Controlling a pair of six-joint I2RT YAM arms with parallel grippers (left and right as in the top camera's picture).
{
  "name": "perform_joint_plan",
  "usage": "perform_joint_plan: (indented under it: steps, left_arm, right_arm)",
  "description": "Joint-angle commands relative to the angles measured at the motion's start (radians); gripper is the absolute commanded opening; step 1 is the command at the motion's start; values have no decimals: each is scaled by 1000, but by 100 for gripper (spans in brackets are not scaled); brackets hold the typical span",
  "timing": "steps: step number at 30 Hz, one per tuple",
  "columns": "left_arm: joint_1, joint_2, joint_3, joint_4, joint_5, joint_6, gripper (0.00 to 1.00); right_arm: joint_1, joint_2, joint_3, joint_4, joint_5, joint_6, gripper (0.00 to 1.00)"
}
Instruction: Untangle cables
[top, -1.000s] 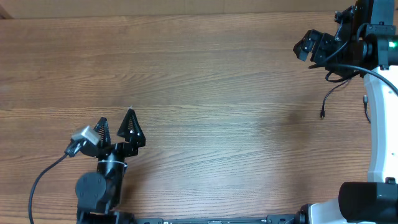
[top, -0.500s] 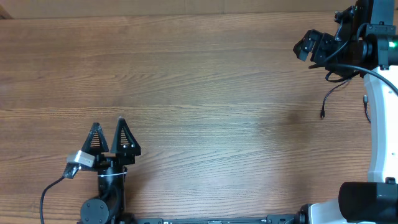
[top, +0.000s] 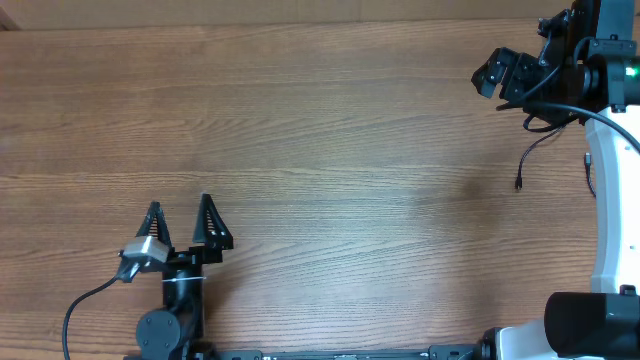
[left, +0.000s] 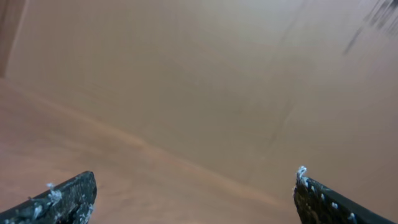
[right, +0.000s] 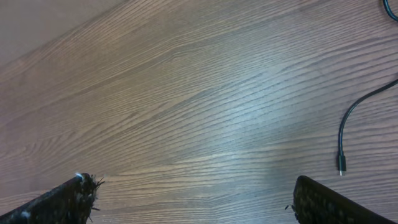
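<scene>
One thin black cable (top: 531, 152) lies on the wooden table at the far right, its plug end (top: 518, 185) pointing toward the front. It also shows in the right wrist view (right: 347, 118), to the right of the jaws. A second thin strand (top: 588, 170) lies beside the white arm column. My right gripper (right: 193, 190) is open and empty, held high above the table; in the overhead view it shows at the top right. My left gripper (top: 180, 212) is open and empty near the front left, far from the cables. The left wrist view (left: 193, 190) is blurred.
The white column of the right arm (top: 605, 200) stands along the right edge, with thick black robot cables around it. The left arm's base (top: 165, 325) and its own cable sit at the front edge. The table is brown wood grain (top: 330, 150).
My left gripper has drawn back toward the front edge and turned to point straight away, jaws still open. The right arm and the cables have not moved.
</scene>
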Motion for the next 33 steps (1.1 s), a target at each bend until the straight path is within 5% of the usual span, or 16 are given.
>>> perform_joint_plan:
  steps: [1,5,13,33]
  left_arm:
    - [19,-13,-5,-76,-12,98,100]
    - [61,-13,-5,-189,-4,118,100]
    - [114,-13,-5,-274,145,353,100]
    - [113,-13,-5,-271,144,352,99]
  right_arm:
    - [-1,-13,10,5,-8,6,100]
    - [-1,-13,10,5,-8,6,100]
    - [-1,-13,10,5,-8,6,100]
    - [-1,-13,10,5,-8,6,100]
